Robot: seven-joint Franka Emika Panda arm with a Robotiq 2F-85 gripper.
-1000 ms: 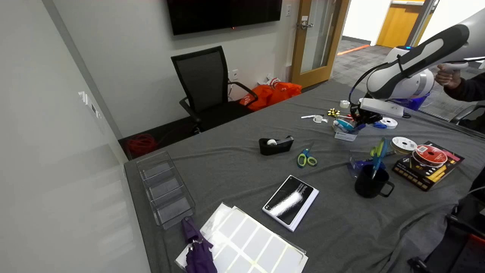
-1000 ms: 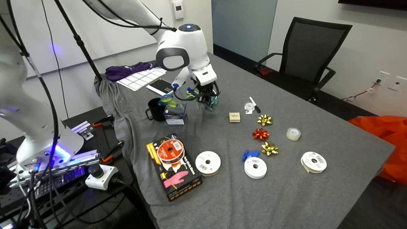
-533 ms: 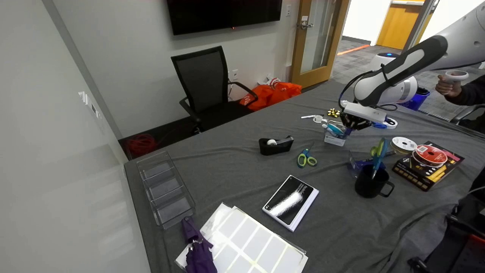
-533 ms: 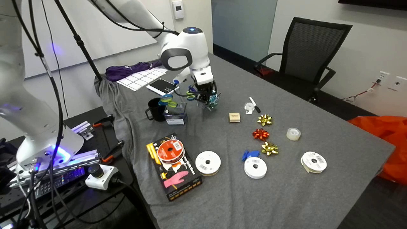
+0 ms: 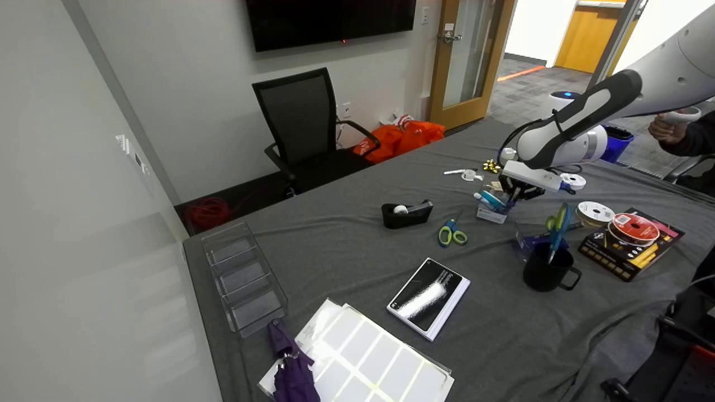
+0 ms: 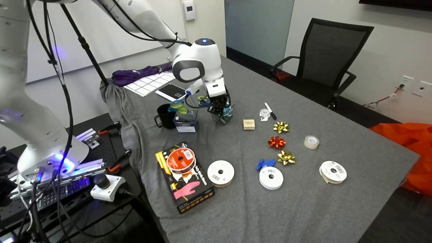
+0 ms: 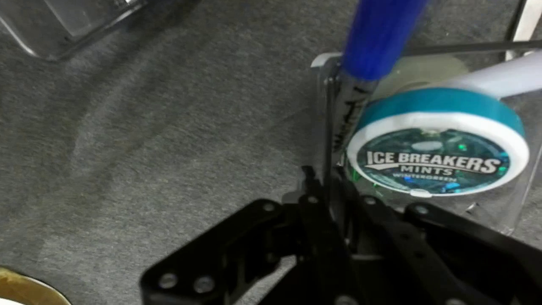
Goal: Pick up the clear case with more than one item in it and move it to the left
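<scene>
A large grey-draped table (image 6: 303,202). A white robot arm (image 6: 199,62) bends over it. Its gripper (image 7: 325,178), almost fully closed, pinches one wall of a clear case (image 7: 487,216), located between a black mug (image 6: 165,118) and a small wooden block (image 6: 249,125). Inside: a round mint tin (image 7: 436,163) and a blue-capped marker (image 7: 370,55).

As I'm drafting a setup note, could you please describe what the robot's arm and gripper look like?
The arm is white and rounded, with dark grey trim, a small blue light and black cables running along it. The gripper is black, with slim jointed linkages and round silvery screws.
</scene>
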